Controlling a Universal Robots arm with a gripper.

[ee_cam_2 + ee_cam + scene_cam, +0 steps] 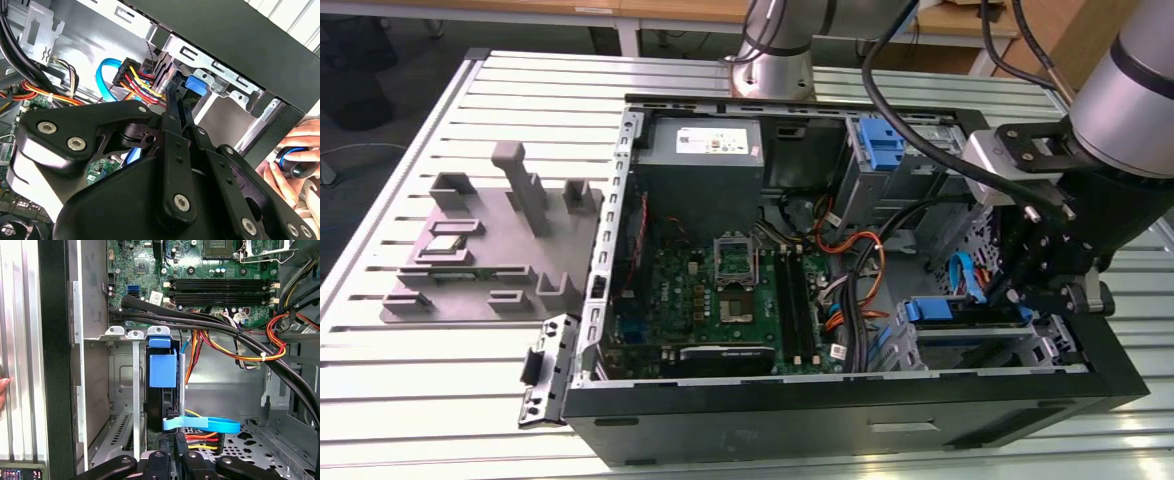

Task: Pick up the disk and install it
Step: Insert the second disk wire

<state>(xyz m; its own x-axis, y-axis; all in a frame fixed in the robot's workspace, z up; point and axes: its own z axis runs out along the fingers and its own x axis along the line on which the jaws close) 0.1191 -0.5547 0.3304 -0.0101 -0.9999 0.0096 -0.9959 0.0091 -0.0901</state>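
Exterior view has the tool [1025, 290] low at right, inside the case [854, 410], at the disk [947, 312] seated in its bay; its grip can't be told; cables [854, 290] nearby could snag.

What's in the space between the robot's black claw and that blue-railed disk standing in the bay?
In the first wrist view, a light-blue flat cable and red and yellow wires lie between the gripper and the disk.

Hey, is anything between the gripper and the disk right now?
Yes. In the first wrist view a flat blue cable crosses between the gripper and the disk, which sits on edge in its bay.
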